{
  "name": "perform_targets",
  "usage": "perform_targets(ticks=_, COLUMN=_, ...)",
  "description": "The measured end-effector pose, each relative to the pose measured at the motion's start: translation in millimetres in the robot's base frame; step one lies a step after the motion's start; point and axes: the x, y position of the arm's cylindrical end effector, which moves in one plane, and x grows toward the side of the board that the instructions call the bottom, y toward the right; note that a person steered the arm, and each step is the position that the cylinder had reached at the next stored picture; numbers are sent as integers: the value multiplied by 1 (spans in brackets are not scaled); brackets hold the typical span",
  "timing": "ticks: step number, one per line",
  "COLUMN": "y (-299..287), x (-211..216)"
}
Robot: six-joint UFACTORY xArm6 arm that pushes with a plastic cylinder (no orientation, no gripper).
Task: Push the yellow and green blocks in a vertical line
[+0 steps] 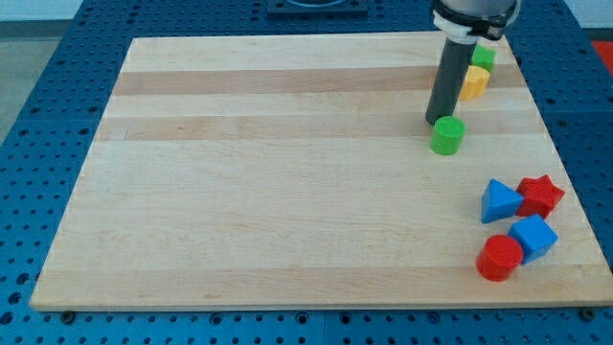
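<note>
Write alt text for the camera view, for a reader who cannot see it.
My tip rests beside a green cylinder near the wooden board's upper right, below a yellow block and a second green block. Two blue and two red blocks cluster at lower right.

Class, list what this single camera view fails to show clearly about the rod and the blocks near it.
- Small green block, view's top right: the rod covers part of it, so its shape is unclear.
- Yellow block: its left part is behind the rod.
- My tip: contact with the green cylinder beside it cannot be told.
</note>
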Motion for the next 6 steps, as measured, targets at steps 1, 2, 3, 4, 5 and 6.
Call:
perform_targets(ticks=1, y=29, x=0)
perform_targets(ticks=2, y=57, x=0)
perform_targets(ticks=3, y=76, x=0)
perform_targets(ticks=4, y=88, x=0)
perform_targets(ticks=5, y=105, x=-22)
perform_targets(ticks=6, y=114, x=-82)
